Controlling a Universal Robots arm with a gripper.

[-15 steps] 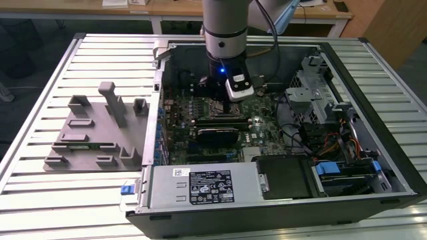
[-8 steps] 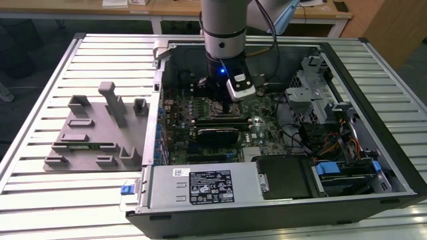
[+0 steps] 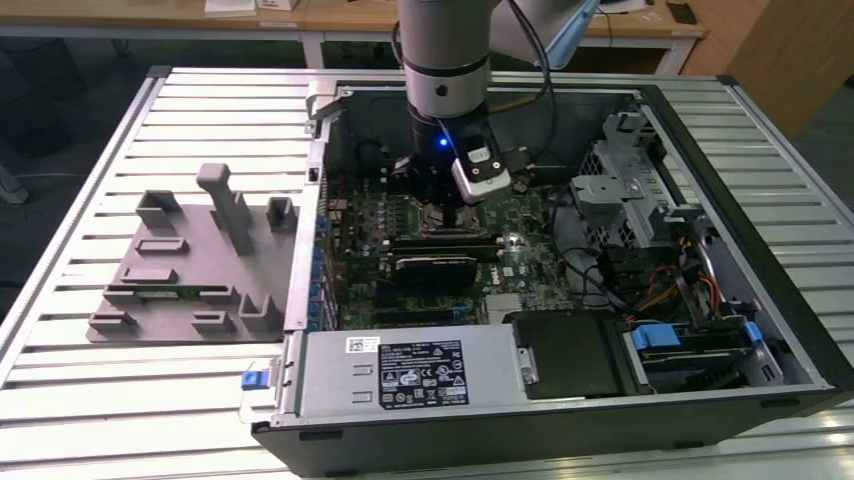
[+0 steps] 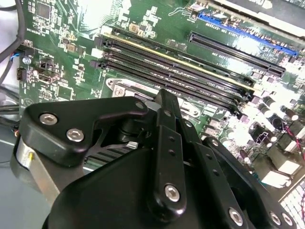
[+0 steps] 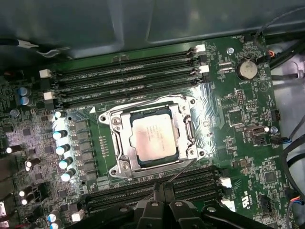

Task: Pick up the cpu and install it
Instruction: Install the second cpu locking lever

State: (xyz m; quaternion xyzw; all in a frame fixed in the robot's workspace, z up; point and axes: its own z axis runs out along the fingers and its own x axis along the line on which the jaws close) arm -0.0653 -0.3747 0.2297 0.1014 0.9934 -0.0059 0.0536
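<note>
The cpu point(image 5: 155, 140), a square chip with a silvery-grey top, lies flat inside the metal-framed socket point(image 5: 117, 125) on the green motherboard point(image 5: 238, 119) in the first wrist view. My gripper point(image 5: 163, 189) hangs just off the socket's edge, over the nearer memory slots. Its black fingers are together with nothing between them. The second wrist view shows the gripper point(image 4: 164, 98) and its linkage low over the board, hiding the socket. In the exterior view the arm reaches down into the open computer case point(image 3: 314, 200), with the gripper point(image 3: 443, 195) above the board's middle.
Memory slots point(image 5: 128, 76) run along both sides of the socket. A thin socket lever point(image 5: 183, 172) lies beside the frame. A grey parts fixture point(image 3: 194, 265) stands on the slatted table at the exterior view's left. The power supply point(image 3: 407, 375), drive cage point(image 3: 627, 190) and cables crowd the case.
</note>
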